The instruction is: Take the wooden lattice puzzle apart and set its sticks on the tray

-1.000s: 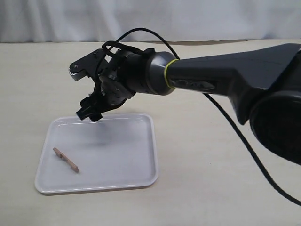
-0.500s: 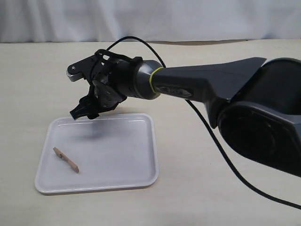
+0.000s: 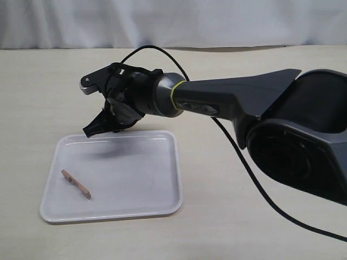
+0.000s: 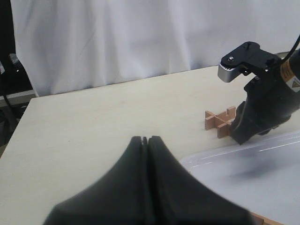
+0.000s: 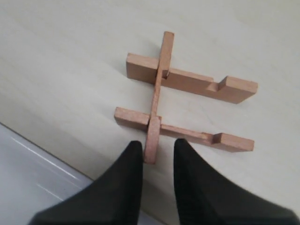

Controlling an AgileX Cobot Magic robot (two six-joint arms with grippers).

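Now right end effector [image 5: 157, 143] angled down, parted at lattice puzzle [image 5: 187, 82], left end effector [image 4: 145, 139] closed

We see a pale surface [image 3: 217, 227] carrying the white tray [image 3: 108, 218] and, just beside it, the three-stick wooden lattice puzzle [image 5: 157, 93].

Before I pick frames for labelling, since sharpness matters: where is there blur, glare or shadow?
Exterior view: sharp, with a soft shadow below the right gripper on the tray. Left wrist view: the left gripper is shut, dark and blurred, and bright streaks cross the tray. Right wrist view: the near fingers are blurred, while the wooden lattice puzzle is in focus.
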